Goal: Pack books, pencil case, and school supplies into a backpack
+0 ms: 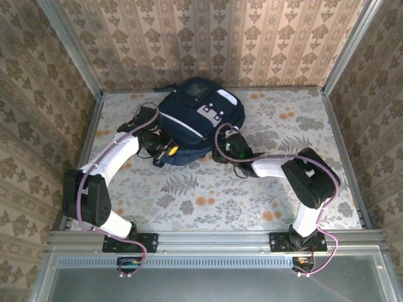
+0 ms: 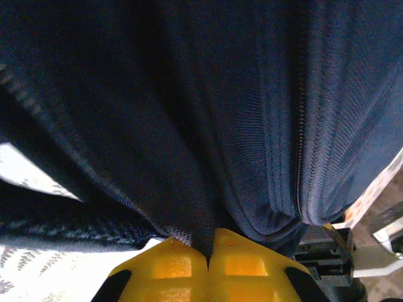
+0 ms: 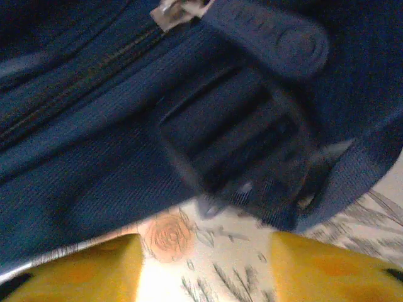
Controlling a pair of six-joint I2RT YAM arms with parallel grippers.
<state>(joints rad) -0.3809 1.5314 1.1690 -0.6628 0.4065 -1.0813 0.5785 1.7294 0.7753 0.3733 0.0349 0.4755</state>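
Patterned wallpaper closes in on three sides, and the floral table [image 1: 189, 201] carries the backpack [image 1: 198, 119] at its far middle, lying flat with the grey patch facing up.

Your left pincer [image 2: 208, 248] is closed on a fold of the backpack's navy fabric at the near left edge, the yellow fingers pressed together with cloth pinched between them. Your right pincer [image 3: 208, 251] stands open and holds nothing. It sits low over the table, just beside the bag's near right corner, facing a dark strap buckle [image 3: 245, 145], with a zip pull [image 3: 179, 11] higher up.

You look to be at the closing end of the job, judging by how the bag lies: one side pins the bag while the other is free to work the zip. From these angles you cannot tell what is inside the backpack, nor whether the zip is fully run home.

Your next move calls for keeping the left hold taut. Raise the right pincer to the pull rather than the buckle, and line it up squarely, since the tab is small.
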